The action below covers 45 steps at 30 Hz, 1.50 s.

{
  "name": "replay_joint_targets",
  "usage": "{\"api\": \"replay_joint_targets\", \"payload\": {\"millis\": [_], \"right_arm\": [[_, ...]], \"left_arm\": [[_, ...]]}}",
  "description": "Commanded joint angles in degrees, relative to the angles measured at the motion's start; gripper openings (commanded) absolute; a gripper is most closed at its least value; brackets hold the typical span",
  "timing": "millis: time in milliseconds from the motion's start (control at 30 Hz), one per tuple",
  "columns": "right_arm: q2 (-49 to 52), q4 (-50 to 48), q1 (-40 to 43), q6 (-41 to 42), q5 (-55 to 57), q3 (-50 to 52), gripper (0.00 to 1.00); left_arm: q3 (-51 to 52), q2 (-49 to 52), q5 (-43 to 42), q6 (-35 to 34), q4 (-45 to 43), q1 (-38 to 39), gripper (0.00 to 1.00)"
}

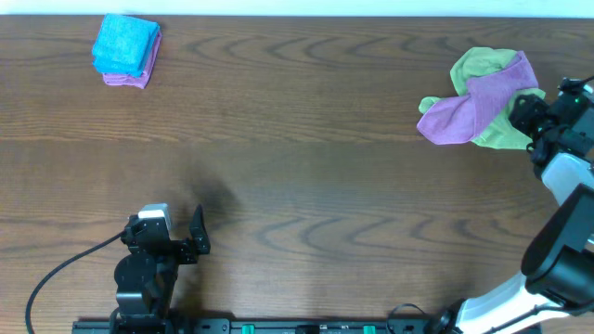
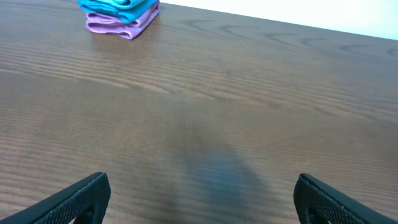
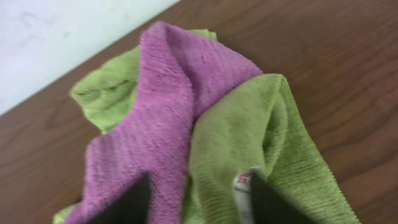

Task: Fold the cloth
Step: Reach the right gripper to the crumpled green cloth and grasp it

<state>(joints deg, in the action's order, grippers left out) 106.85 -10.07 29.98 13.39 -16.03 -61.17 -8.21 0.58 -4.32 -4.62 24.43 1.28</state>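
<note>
Fold not begun: the cloth [image 3: 280,130] lies crumpled, tangled with a purple cloth [image 1: 473,107], overhead upper right. Right gripper [image 3: 199,190] apart astride its tag [image 3: 244,186]; left gripper [image 2: 202,186] apart, idle.

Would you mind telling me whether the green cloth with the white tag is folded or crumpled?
Crumpled: the cloth lies bunched in loose creases, heaped together with the purple cloth.

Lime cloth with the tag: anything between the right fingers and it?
Partly. The purple cloth drapes across the lime cloth and reaches down to one of the right fingers. The tagged corner lies bare between the fingers, so nothing visible blocks a grasp there.
</note>
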Motion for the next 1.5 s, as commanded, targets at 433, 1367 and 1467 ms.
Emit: {"api": "replay_joint_targets", "payload": {"millis": [433,1367,1467], "right_arm": [[-7.1,16.6,-0.8,-7.5,4.0,-10.5,0.01],[6.6,27.5,-1.7,-13.6,4.8,-14.8,0.01],[3.5,27.7,-2.4,-13.2,2.6,-16.7,0.01]], "left_arm": [[1.1,-0.3,-0.2,0.4,0.3,-0.1,0.95],[1.1,-0.3,-0.2,0.4,0.3,-0.1,0.95],[1.1,-0.3,-0.2,0.4,0.3,-0.1,0.95]]}}
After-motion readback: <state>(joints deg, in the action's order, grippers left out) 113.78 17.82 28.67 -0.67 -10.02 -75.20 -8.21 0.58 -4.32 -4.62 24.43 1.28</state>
